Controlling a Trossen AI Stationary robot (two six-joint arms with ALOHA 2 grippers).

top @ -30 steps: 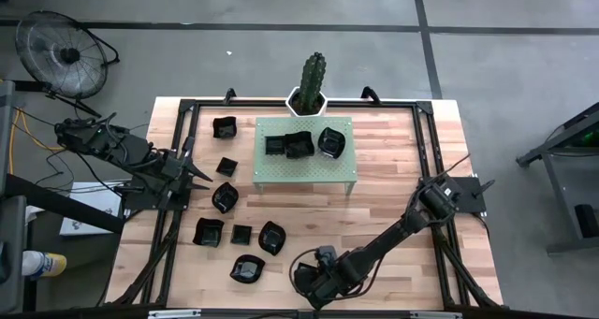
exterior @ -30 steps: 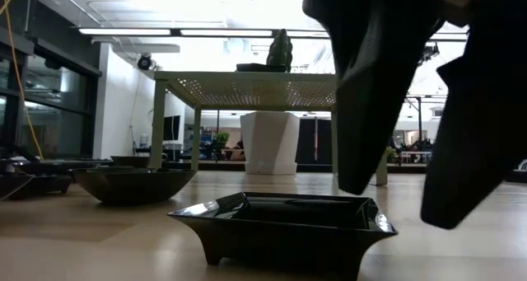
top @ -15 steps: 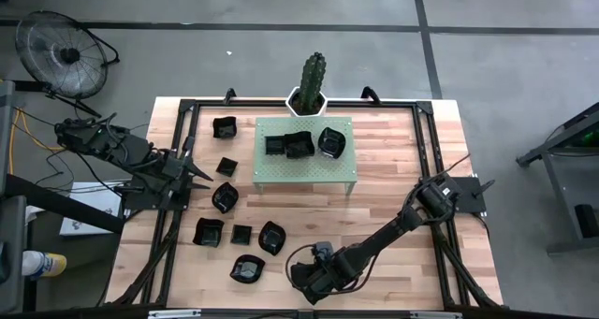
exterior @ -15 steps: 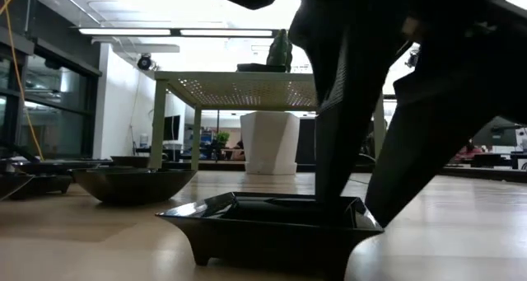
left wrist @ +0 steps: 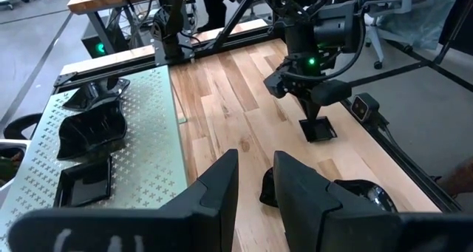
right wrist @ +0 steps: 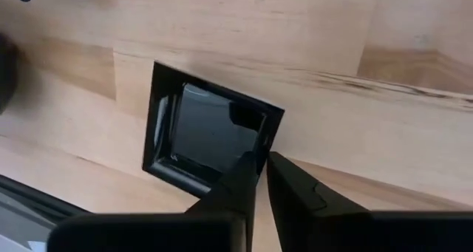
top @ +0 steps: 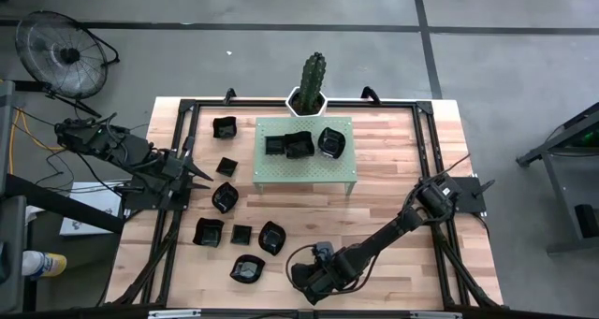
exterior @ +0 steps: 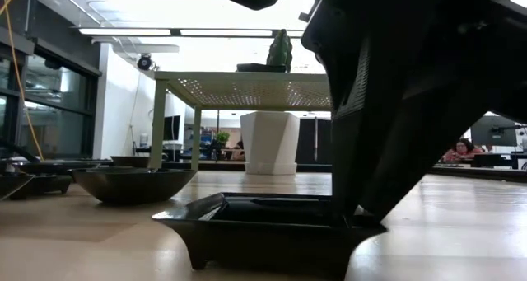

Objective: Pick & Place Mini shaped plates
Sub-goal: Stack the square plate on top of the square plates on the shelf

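At the table's left edge the left gripper [top: 192, 174] waits, its 2 fingers [left wrist: 214, 196] a narrow gap apart and holding nothing; loose mini shaped plates [top: 225, 197] lie just beside it and across the left half of the table [top: 393, 160]. In the middle, the pale green stand [top: 305, 167] carries 3 more of the black dishes. Toward the front, the right gripper [top: 301, 280] is down on a square plate [right wrist: 203, 130], far nearer to it than the left arm. The plate lies directly under and ahead of the claw, which bites one rim: 1 finger sits inside the dish, the other outside, nearly pinched together on the wall. The grip looks close to complete, so the coming lift would tilt the plate from that edge
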